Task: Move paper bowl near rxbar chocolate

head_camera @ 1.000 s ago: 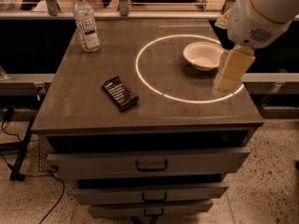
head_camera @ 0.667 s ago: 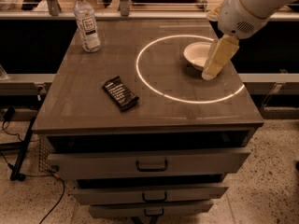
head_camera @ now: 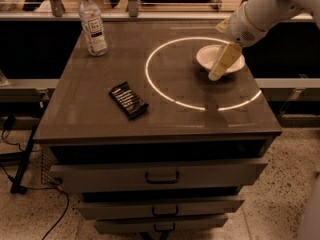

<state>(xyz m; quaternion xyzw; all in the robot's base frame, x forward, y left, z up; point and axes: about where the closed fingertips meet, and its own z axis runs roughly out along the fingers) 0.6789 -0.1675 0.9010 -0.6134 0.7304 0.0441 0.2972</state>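
Note:
The white paper bowl (head_camera: pixel 220 59) sits on the right side of the cabinet top, inside a bright ring of light. The gripper (head_camera: pixel 216 75) reaches down from the upper right on the white arm. Its tan tip is at the bowl's near left rim. The rxbar chocolate (head_camera: pixel 128 100), a flat black bar with white text, lies on the left front part of the top, well apart from the bowl.
A clear plastic bottle (head_camera: pixel 93 24) with a white label stands at the back left corner. The grey cabinet top (head_camera: pixel 90 119) has drawers below its front edge. A shelf and rail run behind the cabinet.
The arm has swung in from the right and lowered. The gripper tip moved from the bowl's right side across to its near left rim. The bowl and bar have not moved.

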